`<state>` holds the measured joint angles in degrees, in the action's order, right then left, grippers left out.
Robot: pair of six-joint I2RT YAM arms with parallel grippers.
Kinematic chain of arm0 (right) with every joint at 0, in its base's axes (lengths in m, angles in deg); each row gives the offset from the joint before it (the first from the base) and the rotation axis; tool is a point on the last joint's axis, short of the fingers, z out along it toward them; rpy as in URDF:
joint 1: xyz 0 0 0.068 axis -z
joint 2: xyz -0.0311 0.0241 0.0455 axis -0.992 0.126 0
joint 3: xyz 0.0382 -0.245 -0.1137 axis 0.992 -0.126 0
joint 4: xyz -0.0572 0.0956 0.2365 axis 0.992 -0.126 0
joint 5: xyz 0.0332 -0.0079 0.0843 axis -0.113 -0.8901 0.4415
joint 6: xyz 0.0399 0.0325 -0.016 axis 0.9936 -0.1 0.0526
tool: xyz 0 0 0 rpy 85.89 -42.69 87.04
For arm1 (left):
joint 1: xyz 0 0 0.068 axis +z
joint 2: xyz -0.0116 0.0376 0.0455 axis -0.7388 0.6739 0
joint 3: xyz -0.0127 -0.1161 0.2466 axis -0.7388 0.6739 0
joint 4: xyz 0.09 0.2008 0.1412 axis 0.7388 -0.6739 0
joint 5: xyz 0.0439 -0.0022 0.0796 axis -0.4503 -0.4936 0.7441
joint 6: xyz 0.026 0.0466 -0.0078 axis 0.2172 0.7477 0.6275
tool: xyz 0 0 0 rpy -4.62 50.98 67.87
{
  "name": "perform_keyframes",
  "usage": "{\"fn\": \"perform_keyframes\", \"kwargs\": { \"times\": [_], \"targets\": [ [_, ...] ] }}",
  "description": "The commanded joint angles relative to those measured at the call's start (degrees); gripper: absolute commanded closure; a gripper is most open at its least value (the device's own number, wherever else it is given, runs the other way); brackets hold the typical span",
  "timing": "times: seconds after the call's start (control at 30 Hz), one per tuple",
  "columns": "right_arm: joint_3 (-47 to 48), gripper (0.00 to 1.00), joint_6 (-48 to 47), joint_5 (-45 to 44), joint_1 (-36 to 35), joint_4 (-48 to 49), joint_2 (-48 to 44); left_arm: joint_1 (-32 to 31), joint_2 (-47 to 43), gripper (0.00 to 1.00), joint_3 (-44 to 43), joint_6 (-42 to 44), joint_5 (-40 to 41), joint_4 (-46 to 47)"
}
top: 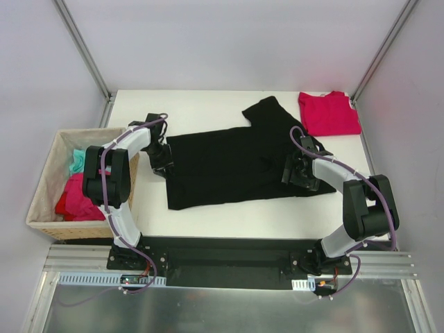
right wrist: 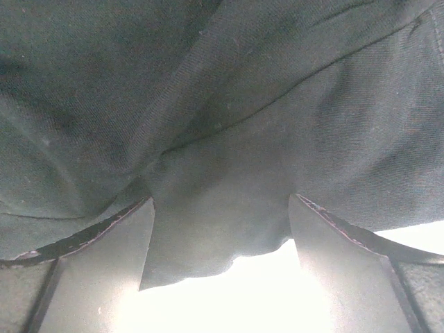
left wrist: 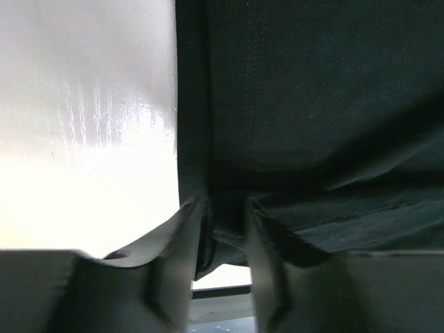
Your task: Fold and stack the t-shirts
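- White worktop [top: 208, 104] fills the middle of the overhead view, with pale walls closing it in on three sides.
- The black t-shirt [top: 236, 163] lies spread across the middle of that worktop. Its body runs left to right and one sleeve points up towards the far edge.
- My left pincer [left wrist: 223, 208] is down at the left edge of the black t-shirt. Its two fingers [left wrist: 173, 257] are drawn close together and closing, with the shirt's edge between them not yet pinched.
- In my left wrist view the black cloth covers the right side of the picture, and bare bright worktop shows just left of the shirt's edge.
- My right pincer [right wrist: 220, 201] is at the right edge of the black t-shirt. Its fingers [right wrist: 333, 263] are spread wide, and a flap of the black cloth lies in the gap between them without being clamped.
- In my right wrist view the black cloth is creased and covers almost the whole picture, with bright worktop showing only under the flap.
- The red t-shirt [top: 329, 114] lies flat on the worktop beyond the black t-shirt's right end, near the far right corner and apart from the black cloth.
- A woven basket [top: 48, 173] stands left of the black t-shirt, off the worktop's left side, with red and teal cloth [top: 73, 198] bundled inside.
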<state>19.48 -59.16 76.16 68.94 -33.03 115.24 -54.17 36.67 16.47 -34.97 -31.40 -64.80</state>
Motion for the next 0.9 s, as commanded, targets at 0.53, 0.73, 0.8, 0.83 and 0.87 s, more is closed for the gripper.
{"fn": "perform_keyframes", "kwargs": {
  "times": [0.53, 0.73, 0.8, 0.83, 0.87],
  "targets": [
    [-0.49, 0.18, 0.53, 0.20, -0.06, 1.24, 0.44, -1.54, -1.06, 1.00, -0.60, 0.73, 2.96, -2.02],
    [-0.67, 0.19, 0.61, 0.02, -0.15, 1.15, 0.35, -1.45, -1.40, 1.00, -2.00, 1.35, 4.54, -2.37],
    [-0.76, 0.19, 0.53, -0.07, -0.15, 1.33, 0.36, -1.36, -1.58, 1.00, -3.83, 1.87, 5.24, -3.42],
    [-0.67, 0.19, 0.52, 0.02, -0.06, 1.33, 0.44, -1.19, -1.58, 1.00, -4.54, 2.05, 5.94, -3.86],
    [-0.67, 0.19, 0.61, 0.11, -0.15, 1.24, 0.44, -1.10, -1.50, 1.00, -5.16, 2.31, 6.12, -4.21]
  ]
}}
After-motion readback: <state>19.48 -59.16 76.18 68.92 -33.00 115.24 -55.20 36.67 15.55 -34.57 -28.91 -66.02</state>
